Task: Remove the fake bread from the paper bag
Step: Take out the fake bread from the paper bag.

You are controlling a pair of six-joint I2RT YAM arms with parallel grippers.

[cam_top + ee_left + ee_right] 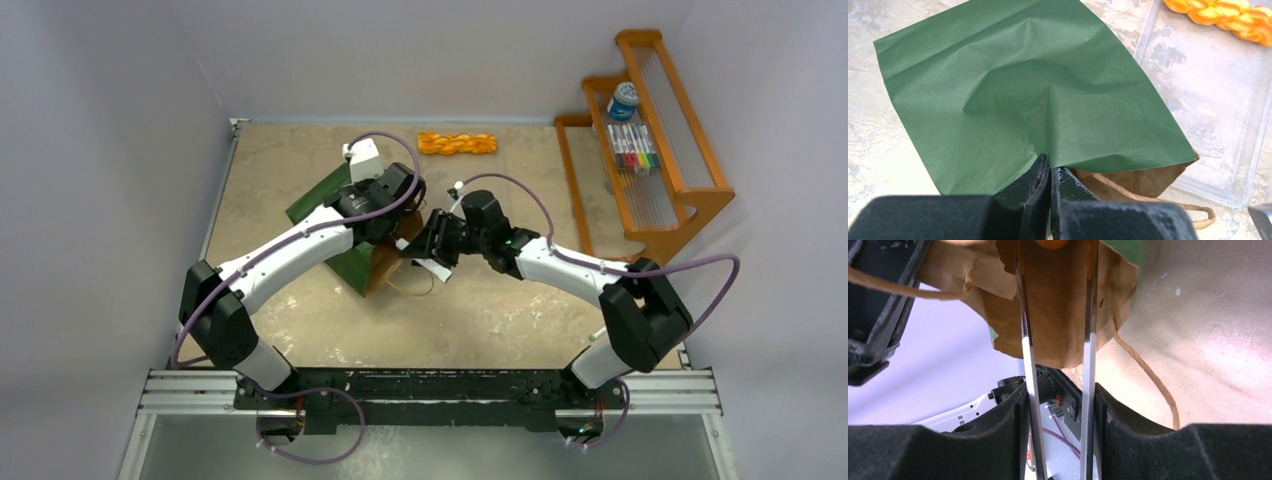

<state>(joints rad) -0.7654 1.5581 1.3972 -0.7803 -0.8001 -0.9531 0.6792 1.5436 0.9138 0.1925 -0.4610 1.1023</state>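
Lying on its side on a mottled beige, stone-patterned counter (500,320), a dark green paper bag (1013,100) with a brown kraft interior points its mouth toward the centre of the workspace. The left hand (1049,172) has its fingers pressed together on the upper lip of that mouth, pinching the green paper. A thin brown cord handle (1148,375) trails loose onto the counter. The right hand (1058,405) is clamped on a pair of long metal tongs (1090,315), one finger against each arm, and the tongs reach into the brown opening. A small orange piece (1052,243) shows between the tong arms at the upper edge of the right wrist view, and its form cannot be told. One braided orange toy bread (457,143) lies outside the bag, near the far edge of the counter, resting in a shallow clear plastic tray (1208,110). At the far right stands a stepped orange-brown wooden rack (690,190) holding a row of coloured markers (632,148) and a blue-lidded tub (623,100). Plain pale grey-lilac walls (100,150) enclose the counter on three sides. Both arm bases are bolted to a slotted aluminium rail (180,390) along the near edge.
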